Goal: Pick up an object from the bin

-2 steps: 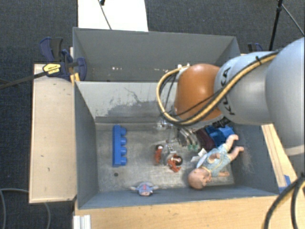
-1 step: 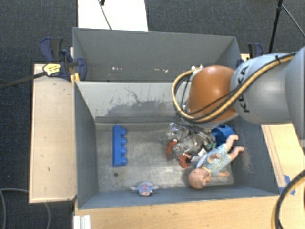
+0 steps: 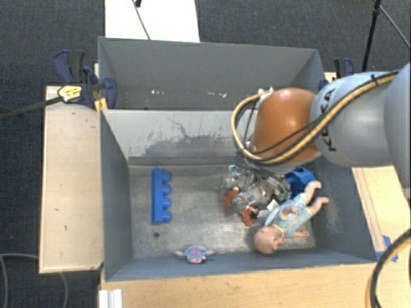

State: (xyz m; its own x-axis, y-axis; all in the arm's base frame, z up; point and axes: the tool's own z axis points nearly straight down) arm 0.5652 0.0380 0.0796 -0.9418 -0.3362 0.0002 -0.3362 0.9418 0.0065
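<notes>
Rounded orange wrist cover (image 3: 286, 124) of the grey arm (image 3: 366, 124) is noted uppermost, over the bin's right half. Below it the gripper (image 3: 250, 197) is seen low, near floor level. Whether it is set wide or narrow cannot be told; nothing is seen held.

Small red-brown pieces (image 3: 229, 199) are noted right at it, on its left and near side. A plastic baby doll in pale blue clothing (image 3: 290, 220) is laid just beside it on the right, head toward the near wall. A blue rounded plastic thing (image 3: 302, 177) is partly hidden behind the doll.

Judged: approach made, grasp not confirmed, lift wholly left to do.

Grey metal bin (image 3: 192, 76): floor scuffed, mostly bare. A blue studded plastic brick (image 3: 160, 196) is set well apart at left. A small blue-and-pink toy (image 3: 194, 254) is found by the near wall. Room upward is judged ample; the doll crowds the right side.
</notes>
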